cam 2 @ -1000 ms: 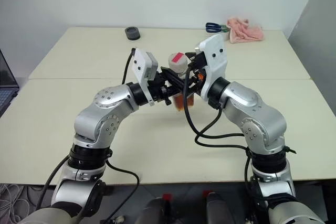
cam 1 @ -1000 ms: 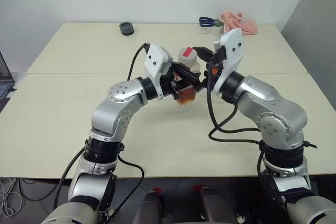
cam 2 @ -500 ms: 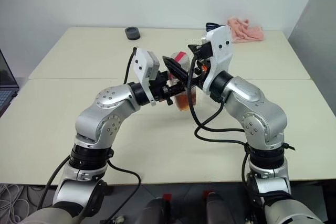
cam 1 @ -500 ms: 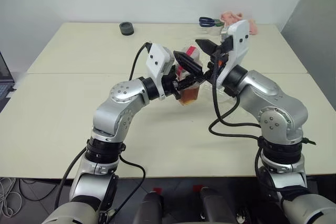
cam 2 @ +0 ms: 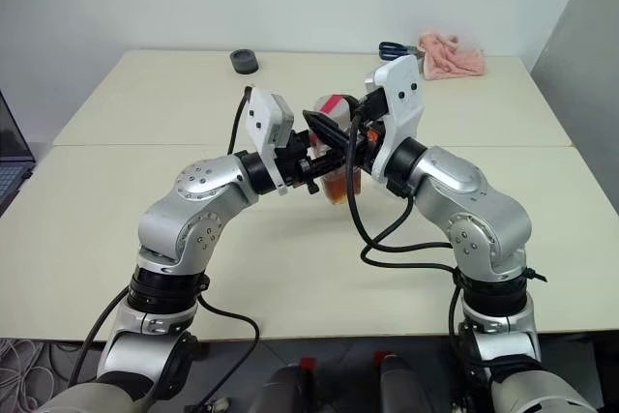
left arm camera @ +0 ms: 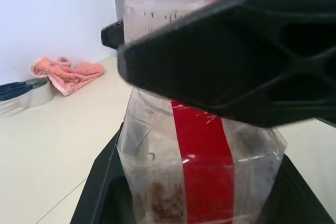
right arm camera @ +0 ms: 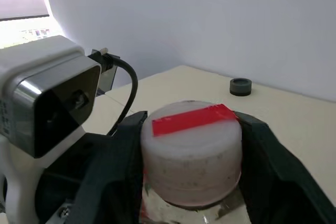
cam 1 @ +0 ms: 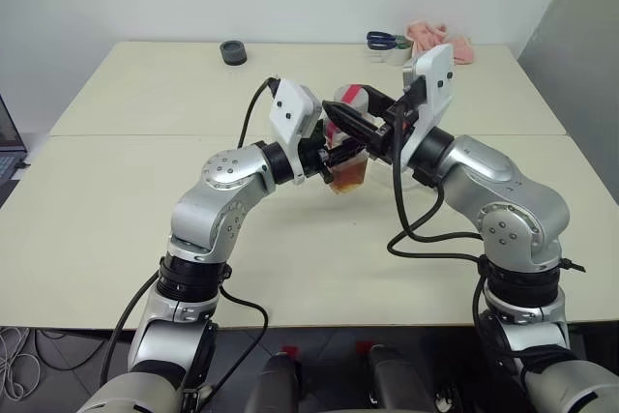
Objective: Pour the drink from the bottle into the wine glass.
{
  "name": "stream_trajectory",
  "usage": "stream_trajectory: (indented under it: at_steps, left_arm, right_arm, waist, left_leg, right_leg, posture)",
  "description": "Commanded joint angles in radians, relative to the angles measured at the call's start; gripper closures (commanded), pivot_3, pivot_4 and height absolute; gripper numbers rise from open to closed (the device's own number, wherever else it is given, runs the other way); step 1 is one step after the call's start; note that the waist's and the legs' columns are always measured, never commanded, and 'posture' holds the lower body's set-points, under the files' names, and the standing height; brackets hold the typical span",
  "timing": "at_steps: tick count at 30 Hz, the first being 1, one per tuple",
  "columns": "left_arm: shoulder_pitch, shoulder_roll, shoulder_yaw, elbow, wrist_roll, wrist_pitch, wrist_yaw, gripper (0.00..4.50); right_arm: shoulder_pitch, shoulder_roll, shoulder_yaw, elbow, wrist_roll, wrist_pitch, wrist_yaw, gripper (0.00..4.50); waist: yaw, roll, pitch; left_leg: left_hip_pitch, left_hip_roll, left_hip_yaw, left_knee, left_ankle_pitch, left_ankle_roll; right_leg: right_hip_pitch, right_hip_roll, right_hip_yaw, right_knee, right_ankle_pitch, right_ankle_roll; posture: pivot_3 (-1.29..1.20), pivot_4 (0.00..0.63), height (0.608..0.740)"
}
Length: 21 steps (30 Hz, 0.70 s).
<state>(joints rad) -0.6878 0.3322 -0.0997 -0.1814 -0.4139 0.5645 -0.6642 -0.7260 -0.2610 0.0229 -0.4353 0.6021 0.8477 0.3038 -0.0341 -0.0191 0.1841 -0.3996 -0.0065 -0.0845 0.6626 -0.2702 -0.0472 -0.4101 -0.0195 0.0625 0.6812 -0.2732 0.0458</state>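
The left gripper (cam 1: 334,150) was clamped on the bottle (cam 1: 346,147), held above the table (cam 1: 145,200) mid-scene. The right gripper (right arm camera: 191,156) had both fingers (right arm camera: 113,166) against the white cap (right arm camera: 190,148). The red label strip (left arm camera: 202,156) carried no readable writing or brand. The amber drink (cam 1: 348,177) sat in the bottle's base.

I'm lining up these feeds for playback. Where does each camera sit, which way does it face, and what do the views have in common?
Left eye and right eye views: on the head, facing forward and down over the table; both arms show, meeting at the bottle.
Left wrist view: on the left arm, looking along the left gripper, shut on the bottle's body; a right finger crosses in front.
Right wrist view: on the right arm, looking along the right gripper, whose fingers flank the bottle's white cap; the left wrist shows.
Shared: every view shows the bottle.
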Motion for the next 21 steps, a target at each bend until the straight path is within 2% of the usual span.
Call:
stream_trajectory:
  at_steps: [1,4,6,9,13,15,17,21]
  left_arm:
    - [-0.014,0.004,0.011,-0.053,-0.006,-0.014,-0.002,2.7]
    - [0.001,0.013,0.015,-0.07,-0.02,0.003,-0.009,2.7]
    - [0.012,0.028,0.02,-0.097,-0.059,0.039,-0.038,2.7]
    - [0.012,0.073,0.036,-0.163,-0.179,0.137,-0.123,2.7]
    - [-0.009,0.191,0.068,-0.276,-0.432,0.32,-0.292,2.7]
    - [-0.014,0.253,0.077,-0.311,-0.523,0.376,-0.364,2.7]
    - [-0.044,0.269,0.103,-0.299,-0.615,0.437,-0.369,2.7]
    - [-0.098,0.26,0.126,-0.249,-0.628,0.455,-0.326,2.7]
  right_arm:
    - [-0.018,0.001,-0.031,-0.032,0.0,-0.034,-0.004,2.52]
    - [-0.026,0.001,-0.038,-0.033,0.019,-0.031,0.009,2.52]
    - [-0.047,-0.008,-0.046,-0.018,0.062,-0.031,0.07,2.52]
    - [-0.122,-0.025,-0.086,0.056,0.201,-0.013,0.235,2.52]
    - [-0.235,-0.048,-0.076,0.181,0.369,0.043,0.517,2.52]
    - [-0.275,-0.042,-0.049,0.24,0.379,0.047,0.604,2.52]
    - [-0.297,-0.034,-0.021,0.279,0.365,0.042,0.661,2.52]
    - [-0.283,-0.05,-0.025,0.304,0.324,0.024,0.694,2.52]
  waist:
    - [0.0,0.0,0.0]
    - [0.0,0.0,0.0]
    - [-0.001,0.0,0.0]
    - [-0.006,0.0,0.0]
    - [-0.015,0.0,0.0]
    - [-0.021,0.001,0.0]
    - [-0.023,0.001,0.0]
    - [-0.016,0.001,0.0]
  left_leg:
    - [0.0,0.0,0.0,0.0,0.0,0.0]
    - [0.0,0.0,0.0,0.0,0.0,0.0]
    - [0.0,0.0,0.0,0.0,0.0,0.0]
    - [0.0,0.0,0.0,0.0,0.0,0.0]
    - [0.0,0.001,0.0,0.0,0.0,0.0]
    - [0.001,0.001,-0.001,-0.001,0.0,0.0]
    - [0.001,0.001,-0.001,-0.001,0.0,0.0]
    - [0.001,0.001,-0.003,0.001,0.0,0.0]
  right_leg:
    - [0.0,0.0,0.0,0.0,0.0,0.0]
    - [0.0,0.0,0.0,0.0,0.0,0.0]
    - [0.0,0.0,0.0,0.0,0.0,0.0]
    - [0.0,0.0,0.0,0.0,0.0,0.0]
    - [0.0,0.001,-0.001,0.0,0.0,0.0]
    - [0.001,0.001,-0.001,0.0,0.0,0.0]
    - [0.001,0.001,-0.002,0.0,0.0,0.0]
    - [0.003,0.0,-0.004,0.0,0.0,0.0]
  posture:
    - [0.0,0.15,0.74]
    - [0.0,0.15,0.74]
    - [0.0,0.15,0.74]
    - [0.0,0.15,0.74]
    - [0.0,0.15,0.74]
    - [0.0,0.15,0.74]
    - [0.0,0.15,0.74]
    - [0.0,0.15,0.74]
